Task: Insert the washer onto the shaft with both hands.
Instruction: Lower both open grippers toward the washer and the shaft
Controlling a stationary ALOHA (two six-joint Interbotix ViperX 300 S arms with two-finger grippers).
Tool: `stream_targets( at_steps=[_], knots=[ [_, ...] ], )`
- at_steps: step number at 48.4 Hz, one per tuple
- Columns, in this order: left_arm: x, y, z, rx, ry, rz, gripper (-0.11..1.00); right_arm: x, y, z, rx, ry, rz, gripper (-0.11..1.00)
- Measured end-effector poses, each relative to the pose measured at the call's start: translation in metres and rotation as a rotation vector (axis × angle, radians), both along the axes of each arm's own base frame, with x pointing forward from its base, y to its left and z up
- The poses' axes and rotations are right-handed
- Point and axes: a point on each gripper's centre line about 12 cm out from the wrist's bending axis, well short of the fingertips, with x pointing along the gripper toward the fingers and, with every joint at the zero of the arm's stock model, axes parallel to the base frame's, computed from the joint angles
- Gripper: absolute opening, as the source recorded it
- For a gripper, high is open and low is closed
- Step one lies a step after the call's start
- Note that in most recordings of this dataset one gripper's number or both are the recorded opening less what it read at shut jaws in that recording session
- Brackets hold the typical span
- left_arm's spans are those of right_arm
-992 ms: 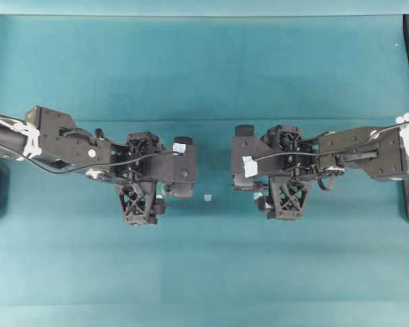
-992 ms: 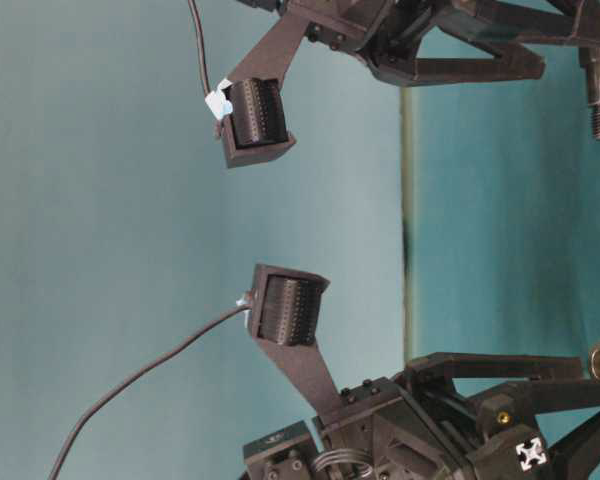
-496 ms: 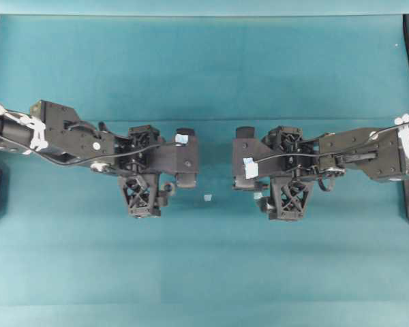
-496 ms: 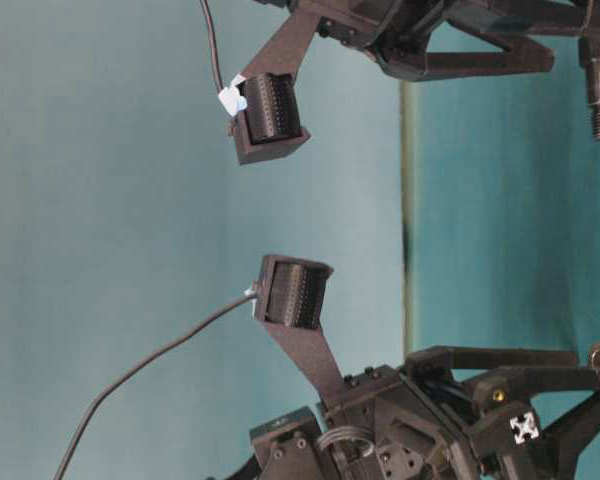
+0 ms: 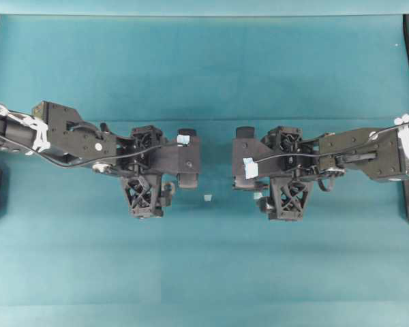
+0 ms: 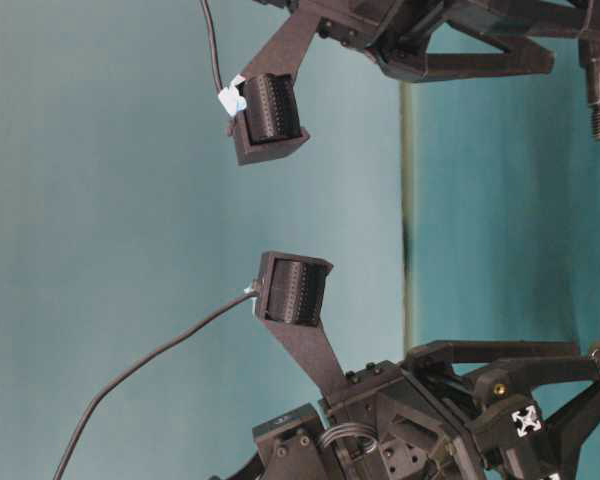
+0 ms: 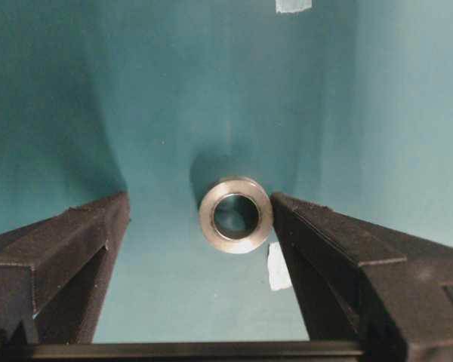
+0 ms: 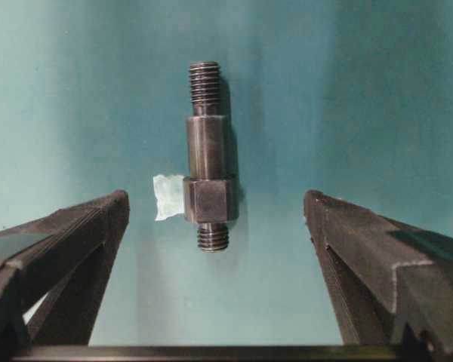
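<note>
The left gripper is open wide w/ nothing in it. The washer sits on the teal desk right between its fingers, up against the right-hand one. A pale tape bit lies just beside the washer.

The right gripper is open wide too & holds nothing. The shaft lies flat on the desk between its fingers, well apart from both. Another tape bit touches the shaft's thick end.

No boxes or bowls show here.
</note>
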Motion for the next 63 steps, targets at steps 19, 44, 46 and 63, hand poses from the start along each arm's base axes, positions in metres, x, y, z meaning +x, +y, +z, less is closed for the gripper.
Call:
stream_targets(
  at_steps=[19,44,46,63],
  knots=[
    [-0.001,-0.01,-0.001,0.001,0.005,-0.027,0.88,0.001,0.0,0.0,0.0,-0.006,0.0,0.88],
    [-0.001,-0.013,-0.001,-0.002,0.015,-0.03,0.88,0.003,0.0,0.001,-0.001,-0.025,0.0,0.88],
    [-0.002,-0.014,-0.001,-0.003,0.018,-0.029,0.88,0.002,0.0,0.001,0.0,-0.025,0.001,0.88],
    [-0.002,-0.016,0.0,-0.003,0.044,-0.036,0.88,-0.001,0.0,-0.002,0.0,-0.009,0.001,0.88]
  ],
)
